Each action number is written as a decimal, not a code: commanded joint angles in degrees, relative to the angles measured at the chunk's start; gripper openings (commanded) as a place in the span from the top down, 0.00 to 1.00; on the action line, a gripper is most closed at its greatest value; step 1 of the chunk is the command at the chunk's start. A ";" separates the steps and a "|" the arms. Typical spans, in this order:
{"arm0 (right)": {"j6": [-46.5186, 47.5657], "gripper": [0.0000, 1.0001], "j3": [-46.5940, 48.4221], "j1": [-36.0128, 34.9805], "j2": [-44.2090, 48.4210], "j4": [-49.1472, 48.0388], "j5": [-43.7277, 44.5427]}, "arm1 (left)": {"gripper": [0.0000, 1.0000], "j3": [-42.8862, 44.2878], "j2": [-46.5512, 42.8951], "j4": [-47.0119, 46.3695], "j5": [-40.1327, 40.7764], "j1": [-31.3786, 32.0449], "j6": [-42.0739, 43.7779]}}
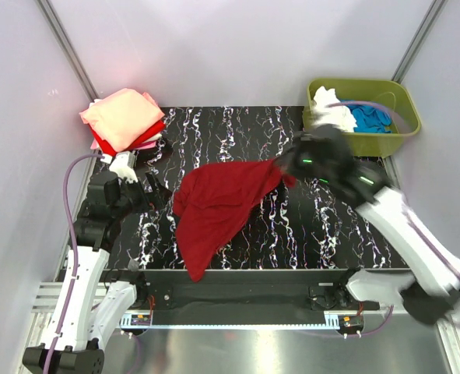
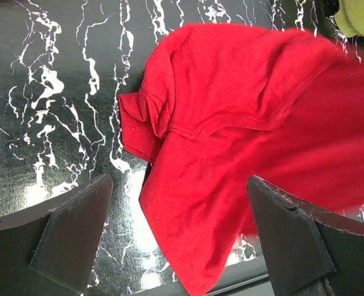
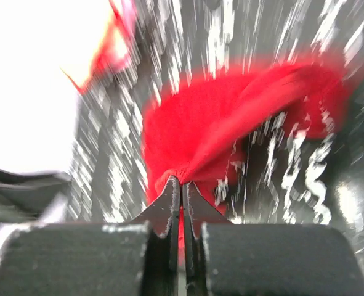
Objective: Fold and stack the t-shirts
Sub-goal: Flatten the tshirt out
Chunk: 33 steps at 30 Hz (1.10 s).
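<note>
Wrist views: right jaws pinch dark red tee (image 1: 214, 206) edge, left jaws gape empty; top view blurs grip

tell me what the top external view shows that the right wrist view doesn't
Only the top external view: the olive-green tub at the far right corner, holding white cloth and blue cloth, and the dark red t-shirt in its whole crumpled outline. Only the right wrist view: the right claw up close, its tips pinched shut on a fold of that shirt. Both: the shirt and the black marbled table, though the wrist view is blurred.
</note>
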<state>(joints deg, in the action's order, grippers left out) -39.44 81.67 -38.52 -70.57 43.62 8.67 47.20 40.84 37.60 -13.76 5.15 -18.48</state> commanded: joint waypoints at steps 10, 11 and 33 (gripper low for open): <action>-16.62 1.00 -30.14 1.08 32.58 18.08 15.86 | 0.04 -0.18 -0.06 -2.18 -0.04 0.56 0.02; -19.24 1.00 -33.21 1.08 35.12 18.08 15.51 | 0.05 -0.18 0.29 -2.10 0.05 0.74 -0.06; -19.01 1.00 -42.47 1.08 29.26 5.87 3.82 | 0.35 8.33 34.98 -8.60 15.61 23.15 -9.64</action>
<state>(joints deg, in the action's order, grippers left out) -57.43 39.94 -37.47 -41.12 53.58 14.83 50.09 71.72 33.71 -0.95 27.05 -26.94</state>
